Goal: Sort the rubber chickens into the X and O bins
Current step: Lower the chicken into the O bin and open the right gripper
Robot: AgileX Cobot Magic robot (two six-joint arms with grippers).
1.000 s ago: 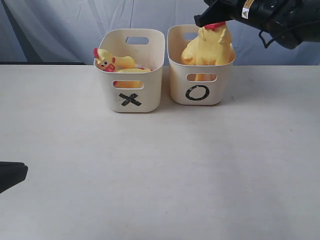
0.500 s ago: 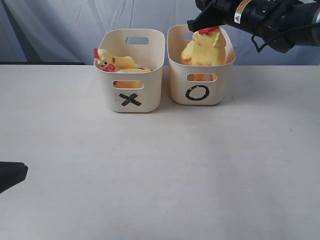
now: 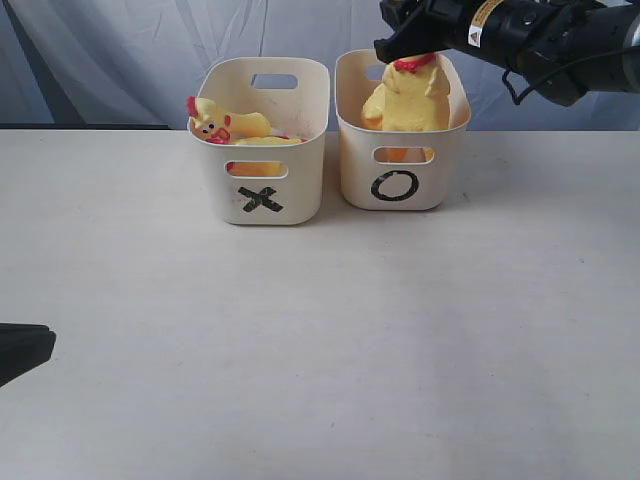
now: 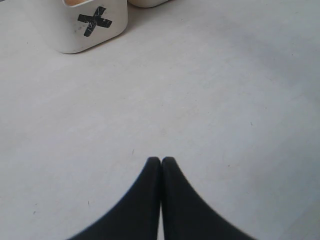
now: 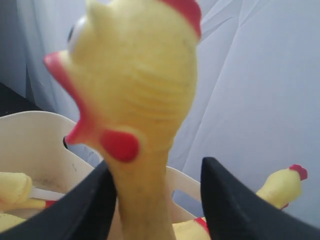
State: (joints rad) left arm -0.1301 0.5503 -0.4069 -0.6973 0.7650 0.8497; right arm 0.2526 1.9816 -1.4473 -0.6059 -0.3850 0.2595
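Whole chicken (image 3: 405,100): upright in the O bin (image 3: 400,185), the right-hand tub of the pair at the far side of the table (image 3: 300,350). Its yellow body rises above the rim. The red top sits directly under my right claw (image 3: 402,42), which reaches in from the far right.

Right wrist view: this chicken's head and ridged neck rise between my two black fingers (image 5: 230,205), showing an open red beak and a red wattle. The neck lies against one finger, and a clear strip of background separates it from the other. I read the right claw as about half open, not clamped on the neck.

X bin (image 3: 262,195): just beside the O bin on its left, black X facing near. The second chicken (image 3: 245,128) lies inside, head over the left rim with the red comb up. More yellow shows through the slot handle.

Also in the right wrist view: a small chicken head (image 5: 285,185) past one finger, and yellow pieces with red inside a cream tub wall (image 5: 30,130). I cannot tell which bin either belongs to.

Left claw (image 4: 161,162): fingertips pressed together with nothing between them, well above bare table at the near left, well apart from both bins.

Behind the bins hangs a pale curtain (image 3: 120,50).
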